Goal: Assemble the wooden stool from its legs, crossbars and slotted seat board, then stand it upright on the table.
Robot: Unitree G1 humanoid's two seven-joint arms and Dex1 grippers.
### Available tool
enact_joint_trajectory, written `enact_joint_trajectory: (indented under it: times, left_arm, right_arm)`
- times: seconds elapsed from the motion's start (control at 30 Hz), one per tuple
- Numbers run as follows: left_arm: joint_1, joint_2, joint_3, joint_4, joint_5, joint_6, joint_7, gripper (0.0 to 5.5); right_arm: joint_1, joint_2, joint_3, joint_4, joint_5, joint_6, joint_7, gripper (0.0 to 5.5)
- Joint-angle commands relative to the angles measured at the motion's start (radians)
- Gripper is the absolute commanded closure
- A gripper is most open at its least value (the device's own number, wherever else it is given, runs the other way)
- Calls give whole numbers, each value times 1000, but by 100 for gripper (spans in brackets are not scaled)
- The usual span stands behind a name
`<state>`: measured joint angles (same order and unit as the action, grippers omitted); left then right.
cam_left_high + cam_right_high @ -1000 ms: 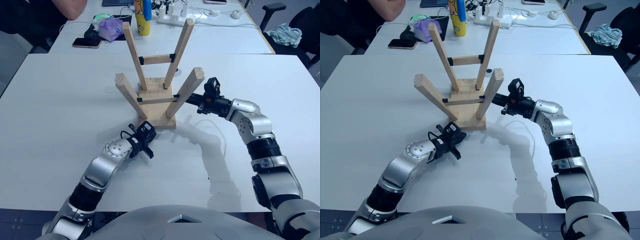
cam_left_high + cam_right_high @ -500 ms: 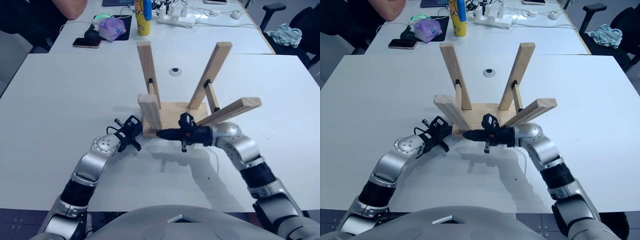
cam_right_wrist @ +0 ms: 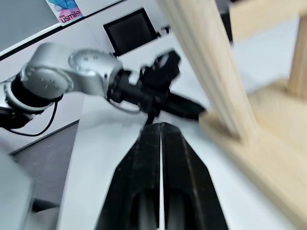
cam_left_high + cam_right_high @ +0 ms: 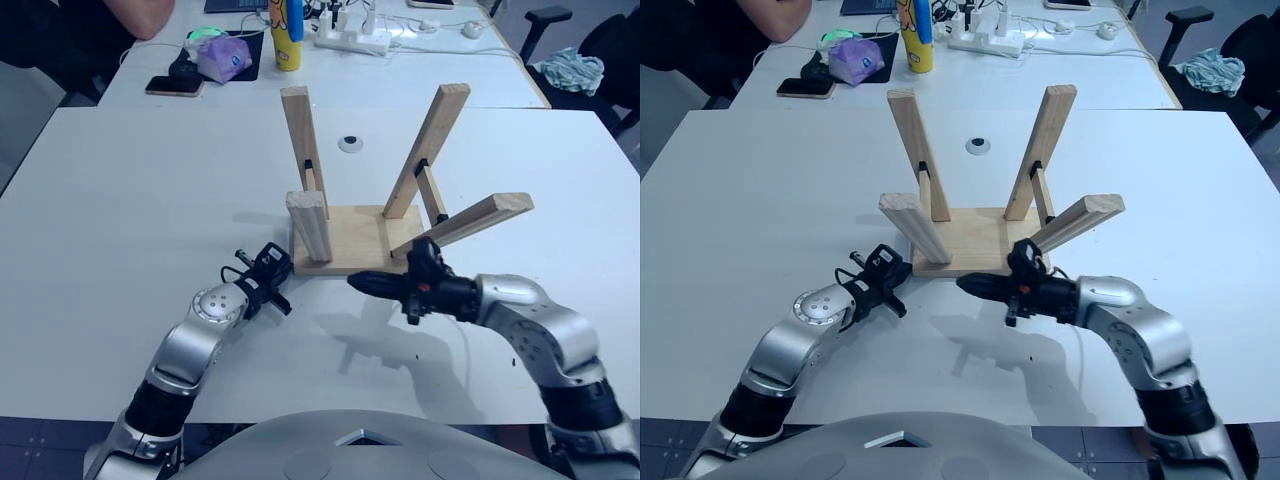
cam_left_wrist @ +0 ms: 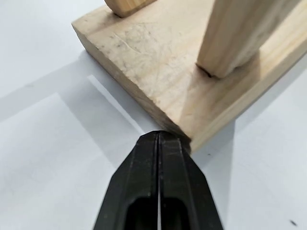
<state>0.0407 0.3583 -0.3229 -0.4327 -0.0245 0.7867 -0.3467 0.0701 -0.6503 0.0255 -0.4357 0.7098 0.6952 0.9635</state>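
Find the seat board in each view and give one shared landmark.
Left eye view: the board lies mid-picture, flat on the table, with its legs pointing up.
Right eye view: mid-picture again.
Left wrist view: just ahead of the left claw, corner first.
Right wrist view: beyond the right claw, off to one side.
Landmark: the shut left claw at the board's near left corner.

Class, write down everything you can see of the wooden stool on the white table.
The stool is pale bare wood, assembled and upside down. Its seat board lies flat on the table, four splayed legs point up, and thin crossbars join them at dark joints. The shut left claw has its tip at a near seat corner. The shut right claw lies just before the near edge, contact unclear.
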Motion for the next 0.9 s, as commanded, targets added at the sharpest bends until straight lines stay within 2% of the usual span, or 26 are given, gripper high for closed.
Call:
enact_joint_trajectory:
  times: [0.03,0.1,0.2,0.33,0.6,0.9]
  left_arm:
    - [38,3,1,-38,37,7,43,546]
    - [58,-14,-1,-61,40,6,61,546]
    - [76,-39,-2,-62,55,-17,97,546]
    - [105,-96,-7,-34,80,-81,166,546]
    - [135,-169,2,-10,108,-97,249,546]
    - [150,-245,27,40,75,-209,266,546]
  right_arm:
    - [169,-37,-168,48,-23,-52,-32,550]
    - [213,-15,-227,153,-106,-157,-84,550]
    - [241,-1,-242,261,-174,-259,-93,550]
    - [186,43,-263,440,-245,-391,-136,550]
    - [17,195,-143,550,-408,-545,-292,550]
    - [54,294,-9,500,-568,-570,-447,550]
